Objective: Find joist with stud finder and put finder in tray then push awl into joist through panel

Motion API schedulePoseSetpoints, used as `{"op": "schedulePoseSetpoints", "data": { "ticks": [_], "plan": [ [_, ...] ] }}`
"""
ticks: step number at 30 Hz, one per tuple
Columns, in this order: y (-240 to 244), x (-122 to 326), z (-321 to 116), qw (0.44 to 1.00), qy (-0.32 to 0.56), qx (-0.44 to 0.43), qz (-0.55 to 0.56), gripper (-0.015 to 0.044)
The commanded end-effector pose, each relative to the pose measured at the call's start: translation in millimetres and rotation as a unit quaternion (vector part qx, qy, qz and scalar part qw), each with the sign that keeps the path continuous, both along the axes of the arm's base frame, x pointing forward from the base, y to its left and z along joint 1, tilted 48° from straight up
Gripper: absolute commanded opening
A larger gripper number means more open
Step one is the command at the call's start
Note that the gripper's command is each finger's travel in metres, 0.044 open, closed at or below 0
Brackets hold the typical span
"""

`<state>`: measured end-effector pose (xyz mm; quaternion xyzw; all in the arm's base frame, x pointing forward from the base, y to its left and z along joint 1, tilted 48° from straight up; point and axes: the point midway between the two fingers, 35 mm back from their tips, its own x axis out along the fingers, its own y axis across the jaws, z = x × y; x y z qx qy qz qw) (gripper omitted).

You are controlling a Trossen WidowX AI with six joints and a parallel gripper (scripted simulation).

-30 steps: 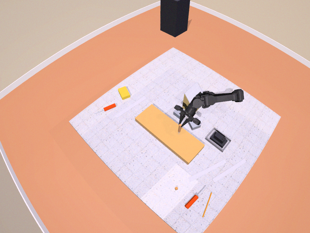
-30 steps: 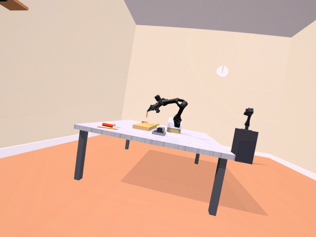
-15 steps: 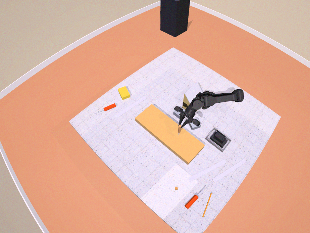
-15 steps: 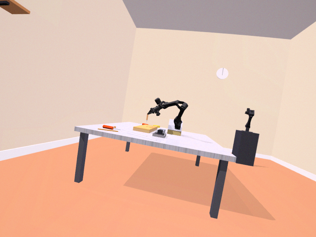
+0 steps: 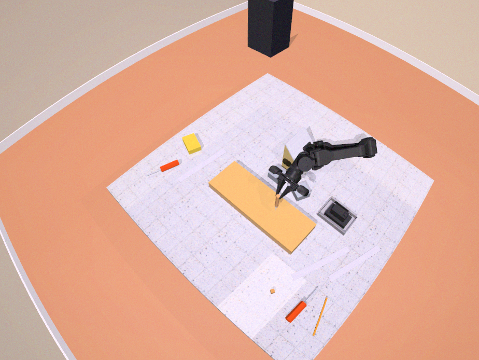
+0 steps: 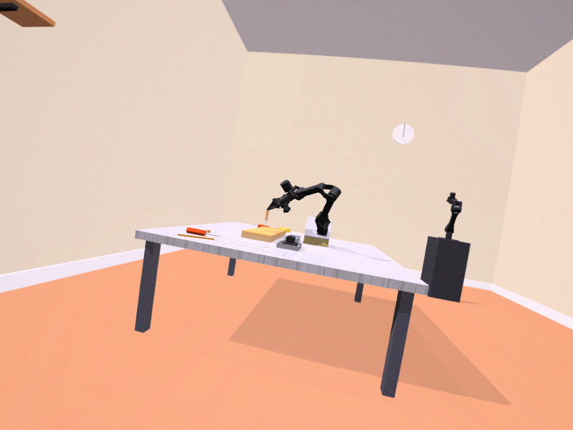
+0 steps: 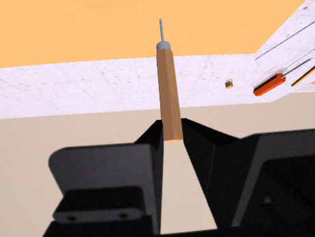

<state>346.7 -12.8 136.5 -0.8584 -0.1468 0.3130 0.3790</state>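
My gripper (image 5: 278, 196) (image 6: 268, 209) (image 7: 170, 124) is shut on the top end of the awl's wooden handle. The awl (image 5: 277, 202) (image 6: 266, 215) (image 7: 166, 79) hangs nearly upright, its thin metal point downward, over the floor panel. The floor panel (image 5: 248, 201) (image 6: 257, 235) (image 7: 85, 31) is a long orange-yellow slab. In the exterior view the awl's tip is close above the panel; I cannot tell whether they touch. The black stud finder (image 5: 338, 213) (image 6: 291, 239) lies in the grey tray (image 5: 343, 231) (image 6: 288, 248), right of the panel in the top view. The joist is hidden.
A red screwdriver (image 5: 296, 311) (image 6: 196, 231) (image 7: 270, 85), an orange stick (image 5: 320, 316) (image 6: 195, 236) and a small brown cube (image 5: 272, 291) (image 7: 229, 84) lie beyond the panel. Another red screwdriver (image 5: 169, 165) and a yellow block (image 5: 192, 143) lie at the left. A white-topped box (image 5: 298, 141) (image 6: 316, 240) stands by the arm.
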Motion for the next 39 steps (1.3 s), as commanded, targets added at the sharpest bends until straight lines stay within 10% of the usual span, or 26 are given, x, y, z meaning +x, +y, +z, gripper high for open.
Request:
{"op": "schedulePoseSetpoints", "data": {
  "ticks": [1, 39],
  "plan": [
    [2, -1, -5, 1.000, 0.004, 0.001, -0.004, 0.0000],
    [31, -3, -30, 1.000, 0.003, 0.002, -0.004, 0.0000]
  ]
}}
